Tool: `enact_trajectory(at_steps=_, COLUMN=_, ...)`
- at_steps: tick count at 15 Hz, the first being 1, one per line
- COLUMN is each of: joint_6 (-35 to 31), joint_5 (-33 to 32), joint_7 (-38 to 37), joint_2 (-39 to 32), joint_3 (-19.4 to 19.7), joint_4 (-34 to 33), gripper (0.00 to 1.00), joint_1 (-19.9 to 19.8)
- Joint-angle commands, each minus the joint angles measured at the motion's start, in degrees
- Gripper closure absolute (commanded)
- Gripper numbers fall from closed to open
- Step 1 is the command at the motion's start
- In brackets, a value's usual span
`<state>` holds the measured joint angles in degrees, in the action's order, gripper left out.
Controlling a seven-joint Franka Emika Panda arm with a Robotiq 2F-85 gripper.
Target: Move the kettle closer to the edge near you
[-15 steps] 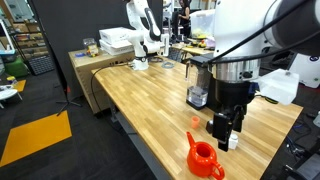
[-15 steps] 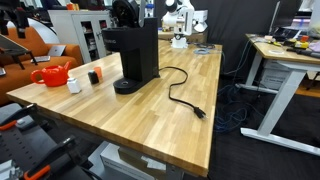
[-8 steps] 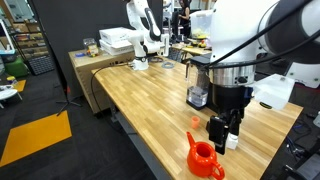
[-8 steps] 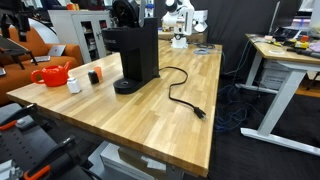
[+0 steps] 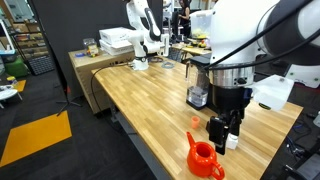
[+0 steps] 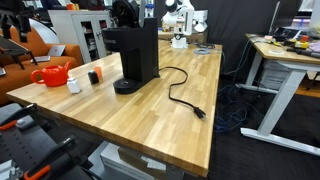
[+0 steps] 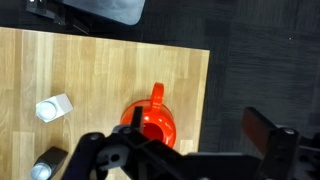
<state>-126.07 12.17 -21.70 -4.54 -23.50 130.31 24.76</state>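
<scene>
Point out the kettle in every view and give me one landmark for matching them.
Exterior view: kettle at the bottom, right of centre, by the table's edge.
Exterior view: far left, beside a white cap.
Wrist view: bottom centre.
Shared landmark: the wooden tabletop edge beside it.

Even, bright overhead indoor light, soft shadows, low-resolution frames; the end effector [image 7: 190,160] looms dark and blurred in the wrist view

Black coffee machine [image 6: 137,55] with its cord [image 6: 183,98] loose alongside, small white cap [image 6: 74,85] and black cap [image 6: 94,76] nearby
</scene>
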Motion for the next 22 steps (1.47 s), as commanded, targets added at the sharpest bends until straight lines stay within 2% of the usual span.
enact_trajectory(at_steps=1, joint_6=-1.54, joint_5=3.31, joint_7=1.2, joint_2=-1.91, joint_3=-0.03, joint_4=0.47, gripper=0.0, joint_1=-0.21)
enact_trajectory(at_steps=9, joint_6=-4.02, joint_5=4.22, joint_7=0.99, joint_2=-9.89, joint_3=1.72, joint_4=1.3, gripper=0.0, joint_1=-0.41)
enact_trajectory(at_steps=10, joint_6=-2.37, joint_5=3.19, joint_7=0.23, joint_2=-8.85, joint_3=1.76, joint_4=1.31, gripper=0.0, joint_1=-0.01)
enact_trajectory(at_steps=21, joint_6=-2.48, joint_5=3.12, joint_7=0.23, joint_2=-9.28, joint_3=1.91, joint_4=1.15, gripper=0.0, joint_1=0.16)
enact_trajectory(at_steps=22, joint_6=-3.11, joint_5=2.14, joint_7=-1.62, joint_2=-9.47, joint_3=2.42, joint_4=1.14, gripper=0.0, joint_1=0.45)
